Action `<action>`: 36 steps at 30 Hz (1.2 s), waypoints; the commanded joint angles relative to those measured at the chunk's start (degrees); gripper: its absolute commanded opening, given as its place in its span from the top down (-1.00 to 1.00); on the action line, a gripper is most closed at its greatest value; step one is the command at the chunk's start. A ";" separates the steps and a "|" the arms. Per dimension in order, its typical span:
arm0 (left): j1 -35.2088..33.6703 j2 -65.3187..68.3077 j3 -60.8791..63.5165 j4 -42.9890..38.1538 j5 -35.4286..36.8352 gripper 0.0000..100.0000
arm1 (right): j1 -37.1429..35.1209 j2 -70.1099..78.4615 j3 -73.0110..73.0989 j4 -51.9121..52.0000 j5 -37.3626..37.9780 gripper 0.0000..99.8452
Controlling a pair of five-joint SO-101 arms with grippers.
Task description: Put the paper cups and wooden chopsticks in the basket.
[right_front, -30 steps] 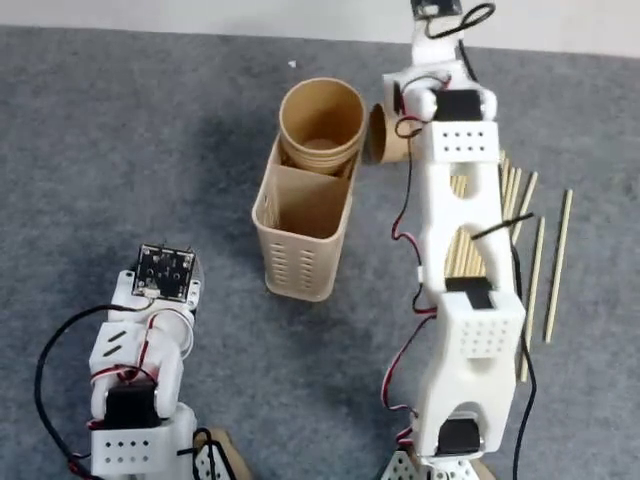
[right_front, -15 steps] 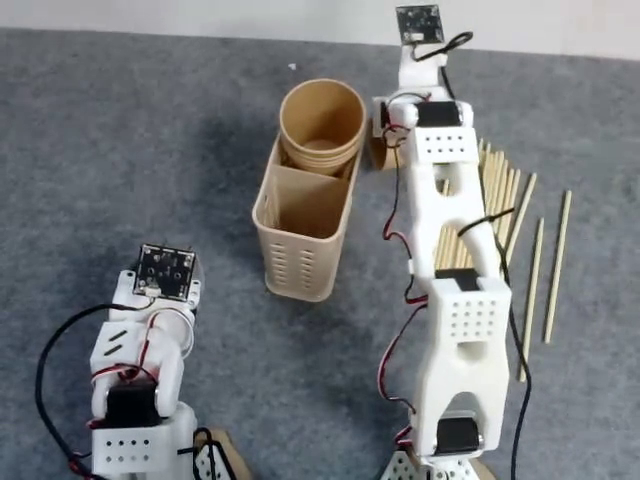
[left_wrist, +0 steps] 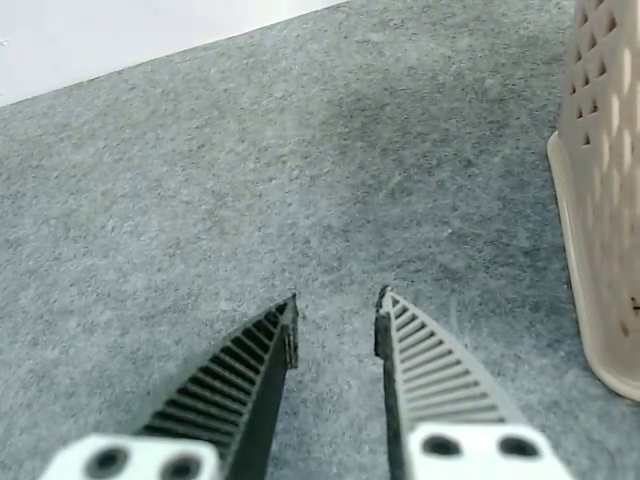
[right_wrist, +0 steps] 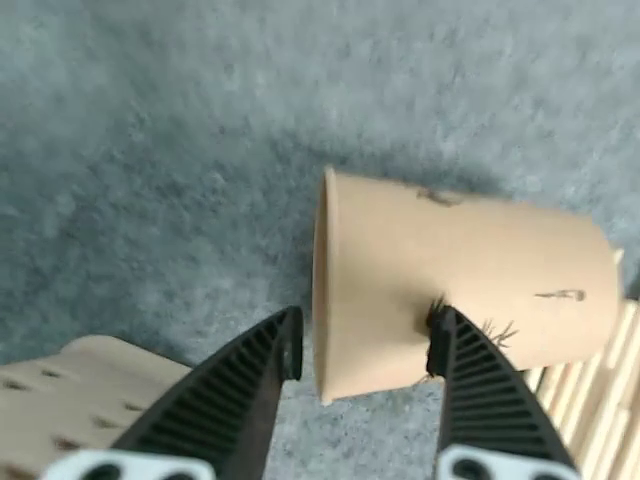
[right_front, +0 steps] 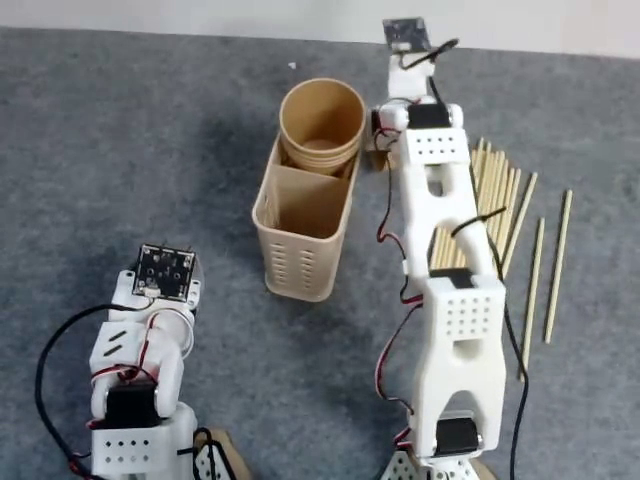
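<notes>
A beige slotted basket (right_front: pixel 300 225) stands mid-table with a paper cup (right_front: pixel 322 120) upright in its far compartment. Beside the basket a second paper cup (right_wrist: pixel 470 290) lies on its side. My right gripper (right_wrist: pixel 367 330) is open at that cup's rim end: one finger rests against the cup's wall, the other stands just past its mouth. The right arm (right_front: pixel 440 200) stretches over a bundle of wooden chopsticks (right_front: pixel 500 195). My left gripper (left_wrist: pixel 337 305) hovers open over bare carpet near the basket's wall (left_wrist: pixel 605 200), holding nothing.
Two loose chopsticks (right_front: pixel 555 265) lie apart to the right of the bundle. The basket's corner (right_wrist: pixel 60 410) and chopstick ends (right_wrist: pixel 605 395) flank the lying cup. Grey carpet covers the table; a pale strip runs along the far edge.
The right arm has moved mainly downward, bringing its gripper onto the lying cup, which the arm now mostly covers from above. The left arm has kept still.
</notes>
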 commanded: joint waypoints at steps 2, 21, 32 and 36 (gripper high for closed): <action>0.84 -0.22 1.01 -0.88 0.44 0.68 | 0.57 2.95 -0.92 -1.45 -0.26 0.57; 0.66 -0.22 1.01 -0.88 0.44 0.68 | 8.92 0.13 -0.84 -3.12 8.53 0.57; 0.75 -0.22 1.01 -0.88 0.44 0.68 | 12.44 -0.13 -4.44 -3.03 8.88 0.75; 0.75 -0.22 1.01 -0.88 0.44 0.68 | 13.41 -0.22 -6.73 -2.95 8.88 0.97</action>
